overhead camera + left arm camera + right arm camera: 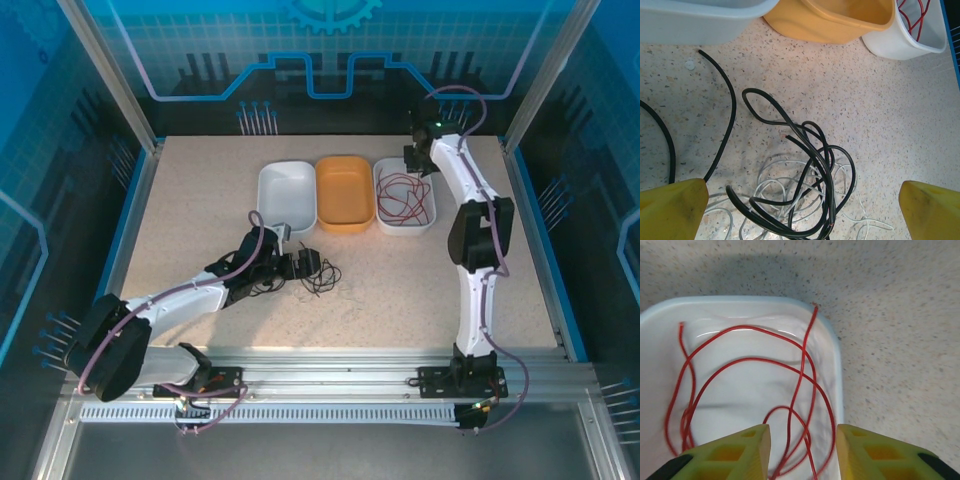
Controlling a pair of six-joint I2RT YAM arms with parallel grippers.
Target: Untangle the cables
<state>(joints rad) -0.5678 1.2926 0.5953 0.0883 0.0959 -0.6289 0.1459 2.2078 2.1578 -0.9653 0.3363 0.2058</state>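
Red cable (740,328), white bin (838,370), black cable (734,107), whitish cable (771,184), orange bin (830,25), speckled table (890,125)

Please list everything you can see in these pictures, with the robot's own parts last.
table: one, speckled beige, under everything
left tub: one, white, far side of the table
middle tub: one, orange, between the white tubs
right tub: one, white, right end of the row
red cable: apparently one, red, looped inside the right tub
black cable: count unclear, black, tangled on the table before the tubs
white cable: count unclear, whitish, mixed into that tangle
left arm: one, white and black
right arm: one, white and black
left gripper: yellow, open over the tangle
right gripper: yellow, open over the red cable
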